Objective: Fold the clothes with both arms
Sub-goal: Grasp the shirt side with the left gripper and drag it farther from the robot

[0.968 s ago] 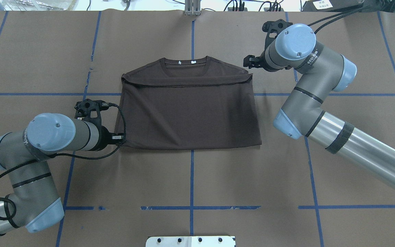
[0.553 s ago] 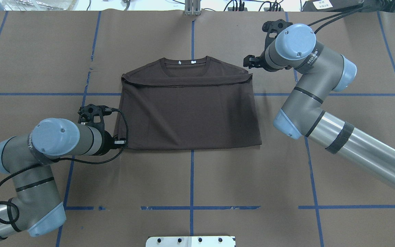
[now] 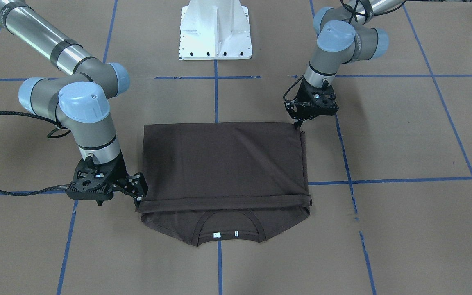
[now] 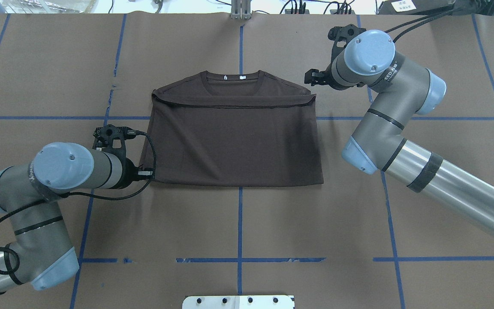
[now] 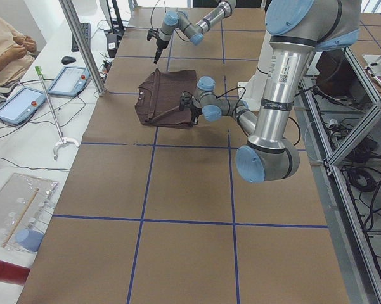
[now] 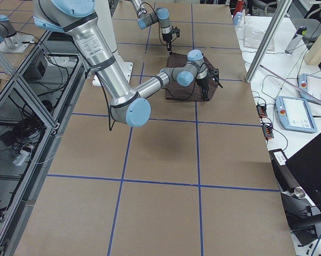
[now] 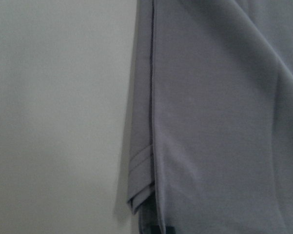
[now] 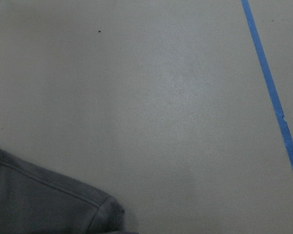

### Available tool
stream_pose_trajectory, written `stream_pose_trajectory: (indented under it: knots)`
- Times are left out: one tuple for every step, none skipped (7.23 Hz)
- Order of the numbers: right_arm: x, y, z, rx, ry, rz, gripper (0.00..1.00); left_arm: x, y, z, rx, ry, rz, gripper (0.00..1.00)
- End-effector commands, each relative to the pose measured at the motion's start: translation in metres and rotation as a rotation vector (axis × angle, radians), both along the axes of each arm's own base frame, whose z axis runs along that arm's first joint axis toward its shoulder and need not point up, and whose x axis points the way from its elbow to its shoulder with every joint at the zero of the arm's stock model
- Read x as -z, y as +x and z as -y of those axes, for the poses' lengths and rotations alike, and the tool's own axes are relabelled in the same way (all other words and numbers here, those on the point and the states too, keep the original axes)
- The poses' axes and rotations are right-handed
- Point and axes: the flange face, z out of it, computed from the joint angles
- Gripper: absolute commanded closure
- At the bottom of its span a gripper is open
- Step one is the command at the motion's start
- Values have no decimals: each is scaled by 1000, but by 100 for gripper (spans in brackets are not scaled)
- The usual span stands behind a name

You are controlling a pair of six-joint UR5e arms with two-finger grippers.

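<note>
The shirt (image 4: 234, 146) lies flat midway between the table's (image 4: 238, 240) left and right edges, and nearer the far edge than the robot's. It is already folded once: its hem is brought up to just short of the collar (image 4: 232, 79), which points at the far edge. So you are between folds, and I judge the step in hand to be turning the folded shirt round by its corner before the next fold. Your left claw (image 3: 300, 125) sits at the shirt's left corner on the robot's side, where the crease ends. Its fingers look pressed together on that corner, pinching the cloth, though the wrist view shows only the layered edge. Your right claw (image 3: 139, 194) hangs at the far right corner, by the shoulder. It looks spread and holds nothing, and its wrist view shows bare table with the shoulder just beside it. The next move probably needs both claws on one side edge. Each should pinch every layer at its corner, and then both carry that edge across evenly, so the stacked layers do not slide apart.
</note>
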Motion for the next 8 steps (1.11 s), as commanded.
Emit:
stream_pose_trajectory:
  knots:
    - [-2, 0, 0, 0, -3, -3, 0, -48, -60, 86, 24, 105, 146, 100]
    - [0, 0, 0, -2, -2, 1, 0, -78, -93, 148, 54, 143, 223, 100]
    - [1, -2, -1, -6, -7, 7, 0, -103, -111, 229, 92, 177, 271, 100]
    - [4, -3, -1, -6, -6, 10, 0, -96, -95, 303, 132, 192, 267, 100]
    - [10, -5, -1, -6, -1, 18, 0, -59, -76, 344, 170, 221, 275, 100]
    - [17, -5, -4, -6, 5, 28, 0, -47, -72, 351, 179, 229, 275, 100]
    - [20, -11, -8, -13, -6, 43, 0, -52, -76, 351, 181, 225, 280, 100]
    - [39, -29, -14, -25, -23, 76, 0, -60, -80, 348, 176, 231, 285, 1]
